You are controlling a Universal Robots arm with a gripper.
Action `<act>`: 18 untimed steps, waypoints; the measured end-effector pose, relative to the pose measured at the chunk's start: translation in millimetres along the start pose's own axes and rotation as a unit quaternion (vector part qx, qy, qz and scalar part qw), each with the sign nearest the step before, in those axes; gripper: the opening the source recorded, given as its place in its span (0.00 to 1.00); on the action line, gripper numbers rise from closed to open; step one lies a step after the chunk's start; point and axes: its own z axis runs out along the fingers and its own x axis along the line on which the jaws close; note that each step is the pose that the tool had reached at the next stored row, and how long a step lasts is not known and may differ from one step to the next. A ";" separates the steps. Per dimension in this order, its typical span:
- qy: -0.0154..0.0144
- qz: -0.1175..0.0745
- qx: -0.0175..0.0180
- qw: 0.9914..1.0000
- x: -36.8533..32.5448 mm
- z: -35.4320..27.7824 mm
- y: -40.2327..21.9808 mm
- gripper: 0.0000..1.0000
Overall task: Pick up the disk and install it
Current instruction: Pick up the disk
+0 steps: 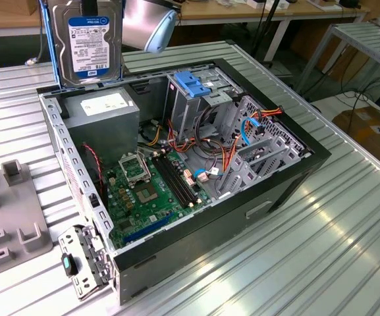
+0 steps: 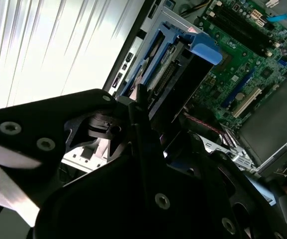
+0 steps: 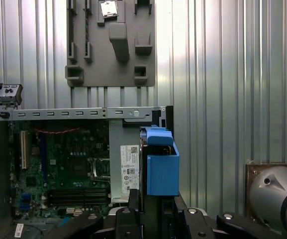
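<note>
Silver-metal disk (image 1: 94, 43) hangs upright, long axis vertical, clamped in gripper (image 3: 155, 203) | above power-supply box (image 1: 104, 113) | drive cage (image 1: 184, 108) lies lower, toward exterior view's right

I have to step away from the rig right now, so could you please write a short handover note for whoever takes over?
Tool: shut on the disk, holding it upright from above.
Disk: in the air over the grey power box, at the exterior view's left of the open computer case.
Done: pick-up.
Left: install; disk not yet in the case.
</note>
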 end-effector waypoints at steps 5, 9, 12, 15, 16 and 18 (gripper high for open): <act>0.000 0.000 0.000 1.000 -0.2 0.1 -10.0 0.35; 0.000 0.000 0.000 1.000 -0.4 0.1 -16.5 0.35; 0.000 0.000 0.000 1.000 -0.4 0.2 -20.3 0.35; 0.000 0.000 0.000 1.000 -0.5 0.2 -23.3 0.35; 0.000 0.000 0.000 1.000 -0.5 0.2 -23.7 0.35; 0.000 0.000 0.000 1.000 -0.5 0.2 -24.3 0.35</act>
